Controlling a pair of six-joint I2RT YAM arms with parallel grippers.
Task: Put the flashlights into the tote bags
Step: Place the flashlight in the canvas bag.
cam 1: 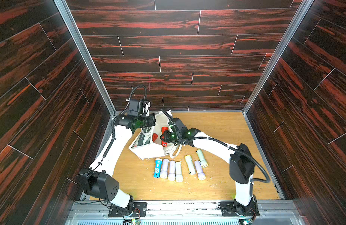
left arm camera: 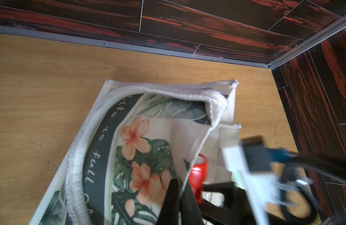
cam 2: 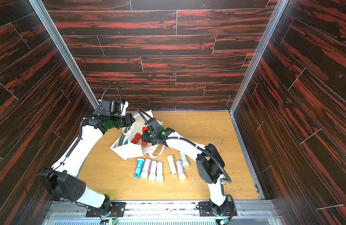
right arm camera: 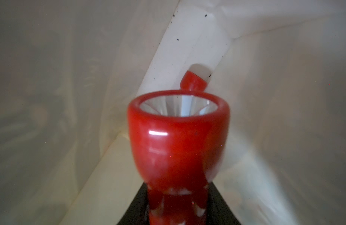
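As both top views show, the tote bag (cam 1: pixel 148 151) slumps at 11 o'clock of seven loose flashlights (cam 1: pixel 171 170) | left wrist: my left gripper (left arm camera: pixel 181 198) pinches its rim; a slip shuts the mouth | right wrist: right gripper (right arm camera: pixel 178 194) clamps red flashlight (right arm camera: pixel 179 140) inside; may snag

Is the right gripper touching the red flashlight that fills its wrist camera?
Touching. In the right wrist view, the right gripper clamps both sides of the red flashlight below its flared head, inside the tote bag.
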